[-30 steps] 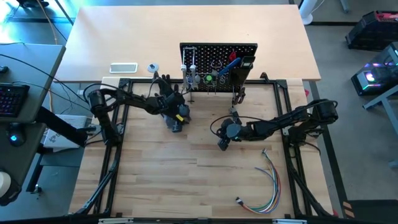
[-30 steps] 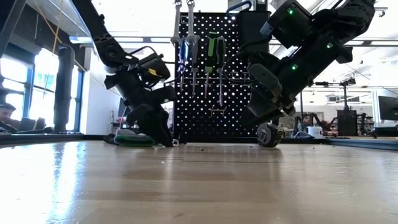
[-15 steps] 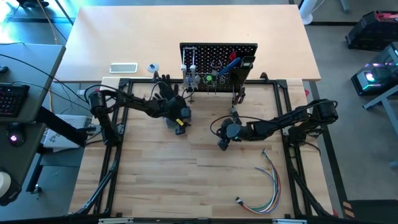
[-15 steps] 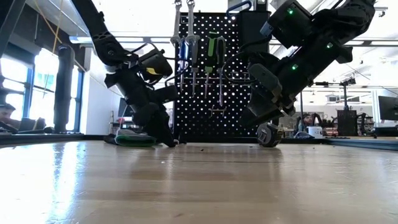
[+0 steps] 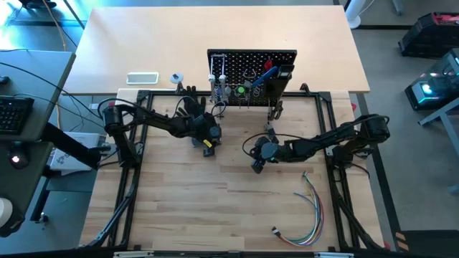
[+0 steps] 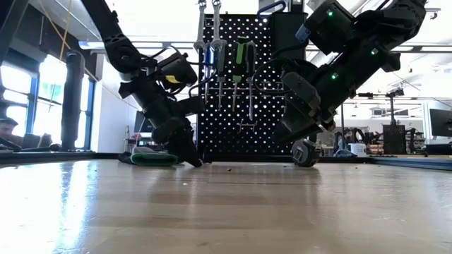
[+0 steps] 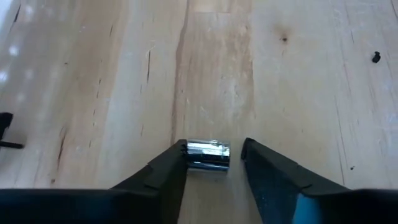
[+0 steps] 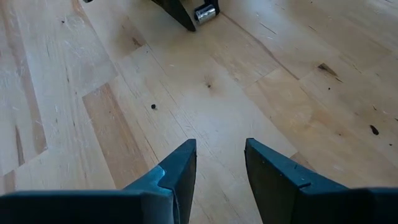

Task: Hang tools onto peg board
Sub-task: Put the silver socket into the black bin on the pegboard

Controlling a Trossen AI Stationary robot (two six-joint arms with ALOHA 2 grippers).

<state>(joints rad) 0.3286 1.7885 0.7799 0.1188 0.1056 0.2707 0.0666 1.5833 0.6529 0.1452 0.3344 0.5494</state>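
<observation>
The left gripper point(image 7: 212, 163) is lowered to the table point(image 5: 237, 193) just in front of the peg board point(image 5: 252, 67), its fingers point(image 7: 163, 171) spread with a small silver socket point(image 7: 208, 155) lying on the wood between the tips, touching the one finger and with a narrow gap to the other, so it is bracketed but not clamped. The right gripper point(image 8: 219, 163) hangs over bare wood to the right of it and in front of the board, fingers apart and empty. Several tools point(image 6: 224, 63) hang upright on the peg board's hooks.
</observation>
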